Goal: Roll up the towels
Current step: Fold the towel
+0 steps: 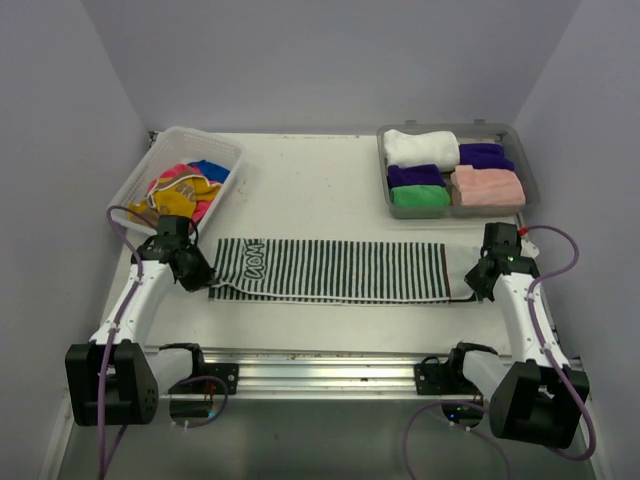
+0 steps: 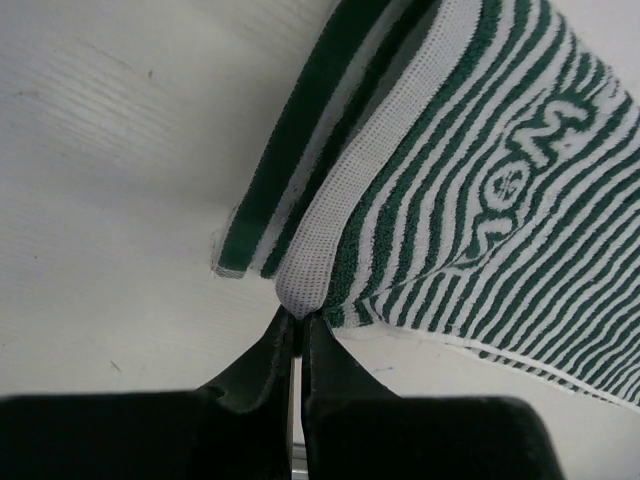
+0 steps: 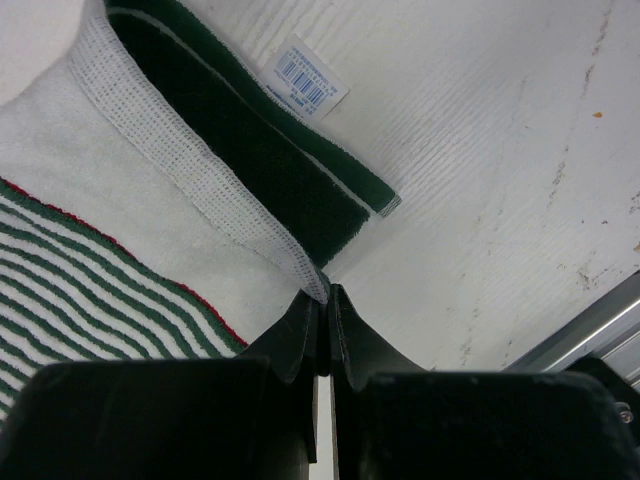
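Top external view: a long green-and-white striped terry towel (image 1: 330, 270) lies flat across the white counter (image 1: 300, 190). The left fingers (image 2: 265, 370) pinch shut on its 9 o'clock corner and the right fingers (image 3: 290, 345) on its 3 o'clock corner (barcode label (image 3: 308, 74) there; woven lettering (image 2: 500, 190) unreadable).

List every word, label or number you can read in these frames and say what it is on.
"UOM", as it appears from above, uncertain: woven lettering on the striped towel near its left end.
Too small to read: the digits on the barcode label at the towel's right end.
No other text visible.
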